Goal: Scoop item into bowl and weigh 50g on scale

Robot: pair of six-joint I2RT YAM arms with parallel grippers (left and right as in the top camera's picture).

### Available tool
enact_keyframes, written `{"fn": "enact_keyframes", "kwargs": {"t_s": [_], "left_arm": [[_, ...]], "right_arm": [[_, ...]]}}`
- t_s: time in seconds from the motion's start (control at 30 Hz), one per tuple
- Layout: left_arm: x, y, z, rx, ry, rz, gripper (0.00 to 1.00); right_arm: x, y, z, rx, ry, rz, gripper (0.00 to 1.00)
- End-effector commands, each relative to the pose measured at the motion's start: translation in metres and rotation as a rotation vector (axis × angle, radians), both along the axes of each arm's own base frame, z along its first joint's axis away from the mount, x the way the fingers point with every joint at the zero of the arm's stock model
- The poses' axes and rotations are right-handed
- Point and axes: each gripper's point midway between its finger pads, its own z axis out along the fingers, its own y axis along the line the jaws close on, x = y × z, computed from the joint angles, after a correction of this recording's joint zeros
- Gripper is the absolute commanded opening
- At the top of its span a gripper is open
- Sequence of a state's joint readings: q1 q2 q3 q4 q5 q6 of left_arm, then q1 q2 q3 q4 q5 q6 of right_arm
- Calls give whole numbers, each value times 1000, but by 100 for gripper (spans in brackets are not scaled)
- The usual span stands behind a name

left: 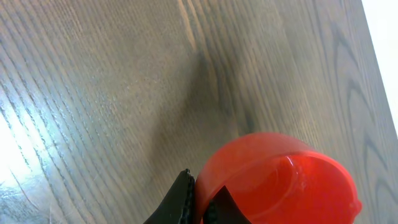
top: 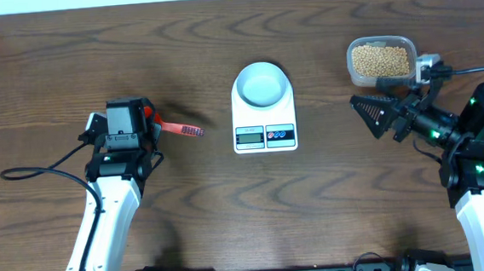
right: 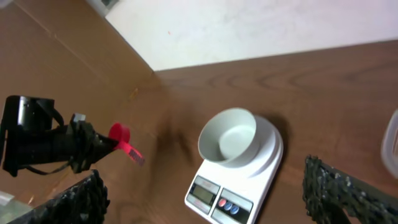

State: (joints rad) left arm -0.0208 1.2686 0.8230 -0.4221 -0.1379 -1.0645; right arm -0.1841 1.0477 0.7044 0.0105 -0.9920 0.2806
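The pale bowl sits empty on the white scale at mid-table; both also show in the right wrist view, bowl on scale. Tan beans fill a clear tub at the right. My left gripper is shut on a red scoop, left of the scale. In the left wrist view its fingers pinch the rim of the scoop's red cup. My right gripper stands open and empty just below the tub, pointing at the scale.
A black cable loops in the air left of the left arm. The table's back edge meets a white wall. The tub's edge shows at the right border of the right wrist view.
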Motion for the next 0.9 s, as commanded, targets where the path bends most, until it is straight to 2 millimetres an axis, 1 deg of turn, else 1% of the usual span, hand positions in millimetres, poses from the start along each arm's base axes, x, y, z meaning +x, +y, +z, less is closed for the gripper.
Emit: {"fn": "enact_keyframes", "kwargs": {"t_s": [0.0, 0.07, 0.2, 0.33, 0.47, 0.6, 0.67, 0.77, 0.87], "left_arm": [[-2, -4, 10, -12, -32, -29, 7], [-2, -11, 15, -48, -51, -51, 6], [-2, -25, 25, -140, -90, -67, 7], [1, -38, 32, -244, -124, -59, 7], [10, -52, 41, -333, -172, -76, 7], [20, -62, 53, -351, -234, -105, 7], [27, -72, 63, -356, -279, -140, 7], [33, -86, 73, -368, -326, -172, 7], [35, -97, 74, -369, -334, -168, 7]], "right_arm": [[5, 6, -3, 16, 24, 26, 91], [9, 13, -11, 43, 72, 41, 89], [18, 33, -25, 83, 124, 109, 89], [18, 59, -26, 125, 107, 240, 87], [23, 76, -31, 163, 133, 283, 84], [23, 94, -34, 173, 124, 332, 83], [21, 103, -34, 169, 110, 357, 82], [22, 115, -38, 159, 110, 347, 79], [24, 125, -40, 147, 109, 325, 74]]}}
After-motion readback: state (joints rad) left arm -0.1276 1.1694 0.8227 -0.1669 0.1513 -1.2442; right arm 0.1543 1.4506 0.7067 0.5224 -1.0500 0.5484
